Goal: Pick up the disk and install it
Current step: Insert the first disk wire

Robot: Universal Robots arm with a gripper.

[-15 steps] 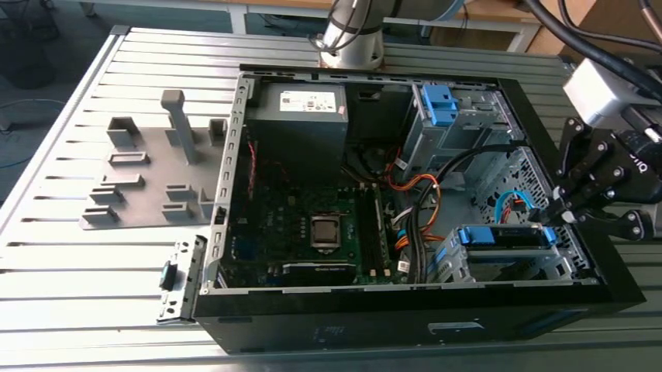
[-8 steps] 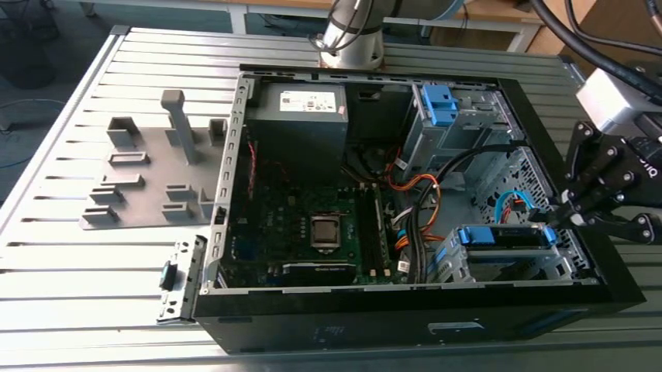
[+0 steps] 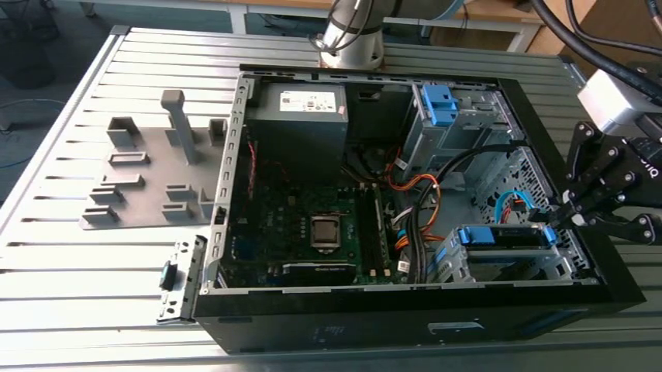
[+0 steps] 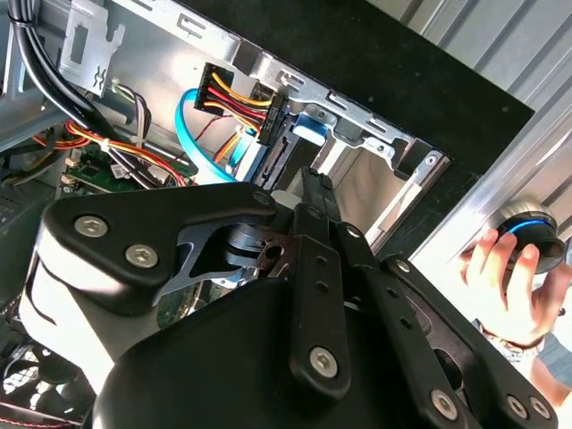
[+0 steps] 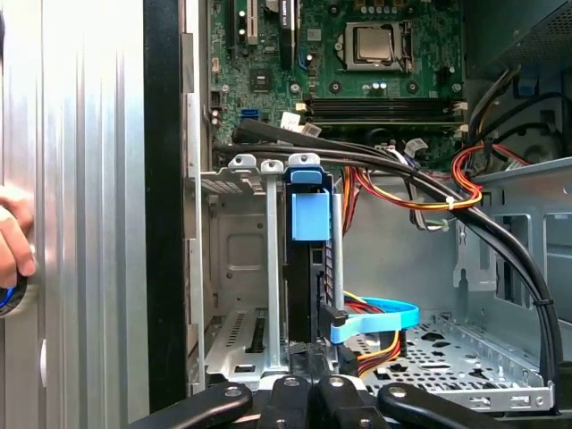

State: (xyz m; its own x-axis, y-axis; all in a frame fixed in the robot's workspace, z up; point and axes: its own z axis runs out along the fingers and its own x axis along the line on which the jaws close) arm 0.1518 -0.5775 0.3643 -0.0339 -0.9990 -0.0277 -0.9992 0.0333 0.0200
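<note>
Disk [image 3: 501,236] stands on edge in the drive cage [image 3: 522,267], at 4 o'clock of the open computer case [image 3: 414,329] in the exterior view. In the first wrist view you see its blue bracket [image 5: 310,214] among the cage's metal rails, with a blue data cable [image 5: 375,320] and a power cable bundle [image 5: 380,344] just beside it. Gripper [image 3: 571,211] hangs at 3 o'clock over the case wall, near the cage. You can tell the pincer is closed. A person's hand [image 4: 505,277] rests on a round blue-ringed object [image 4: 529,231] on the slatted table [image 3: 93,271].
</note>
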